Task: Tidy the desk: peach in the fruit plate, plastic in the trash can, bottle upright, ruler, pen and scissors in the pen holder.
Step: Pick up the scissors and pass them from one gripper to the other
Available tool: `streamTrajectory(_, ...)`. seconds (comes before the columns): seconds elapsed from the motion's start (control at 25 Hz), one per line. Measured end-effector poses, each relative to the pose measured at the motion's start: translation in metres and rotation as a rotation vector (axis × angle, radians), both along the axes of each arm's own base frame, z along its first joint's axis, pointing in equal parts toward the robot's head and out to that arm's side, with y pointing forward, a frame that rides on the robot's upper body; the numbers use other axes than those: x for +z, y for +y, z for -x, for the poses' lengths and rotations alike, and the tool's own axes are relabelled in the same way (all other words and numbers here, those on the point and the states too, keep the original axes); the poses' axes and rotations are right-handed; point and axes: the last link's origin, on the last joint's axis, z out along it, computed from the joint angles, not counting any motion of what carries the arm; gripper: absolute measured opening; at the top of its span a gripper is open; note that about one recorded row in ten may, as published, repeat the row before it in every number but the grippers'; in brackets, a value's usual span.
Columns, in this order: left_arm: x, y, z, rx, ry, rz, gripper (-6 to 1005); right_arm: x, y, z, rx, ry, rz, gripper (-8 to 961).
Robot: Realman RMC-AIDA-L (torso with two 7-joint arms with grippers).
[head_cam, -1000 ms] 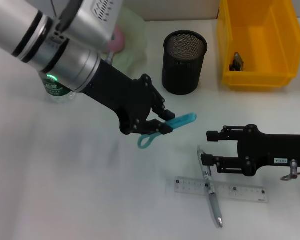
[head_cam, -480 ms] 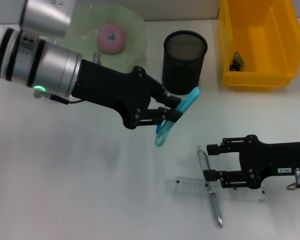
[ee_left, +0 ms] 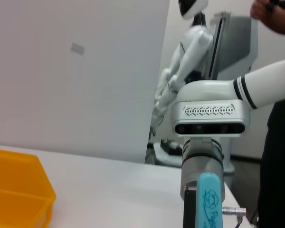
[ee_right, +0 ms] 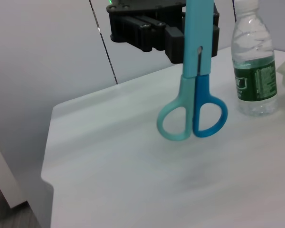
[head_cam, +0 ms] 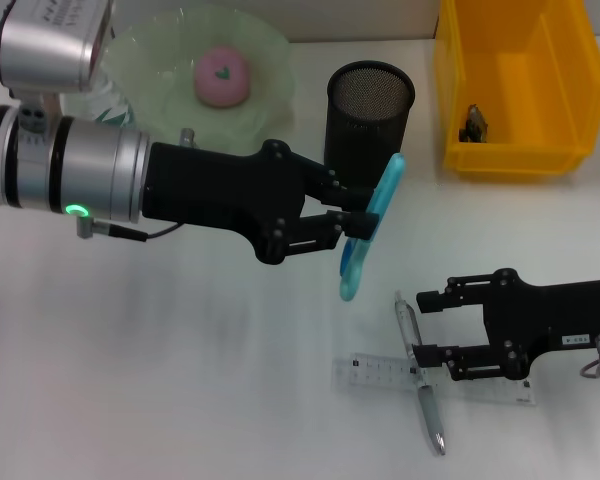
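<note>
The left end effector (head_cam: pixel 352 222) pinched the turquoise scissors (head_cam: pixel 370 226) by their sheathed blades, holding them nearly vertical above the white desk (head_cam: pixel 180 380), handle loops down, just near of the black mesh pen holder (head_cam: pixel 369 122). Far left of it, the pale green fruit plate (head_cam: pixel 150 50) carried the pink peach (head_cam: pixel 222 78). The yellow plastic bin (head_cam: pixel 515 90) stood to the far right with a small dark object inside.

The right end effector (head_cam: pixel 425 325) hovered with fingers spread over the silver pen (head_cam: pixel 418 372), which lay across the clear ruler (head_cam: pixel 435 378).

The right wrist view most clearly showed the upright water bottle (ee_right: pixel 254 66) with its green label, and the scissors' two-tone loops. The left wrist view showed only the rounded sheath tip.
</note>
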Motion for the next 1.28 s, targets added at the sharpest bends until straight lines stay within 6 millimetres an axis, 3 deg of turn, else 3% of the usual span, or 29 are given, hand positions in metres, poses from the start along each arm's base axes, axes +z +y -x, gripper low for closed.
streamTrajectory(0.16,-0.007,-0.005,0.006,0.052,-0.056,0.011,229,0.005,0.001,0.001,0.026,-0.006,-0.014,664)
streamTrajectory(0.64,-0.002,-0.013,0.029,0.219,-0.24,-0.086,233,0.021,-0.006,-0.001,0.128,0.054,-0.108,665)
streamTrajectory(1.28,-0.012,-0.025,0.047,0.377,-0.377,-0.1,239,0.02,-0.018,0.0,0.174,0.139,-0.192,664)
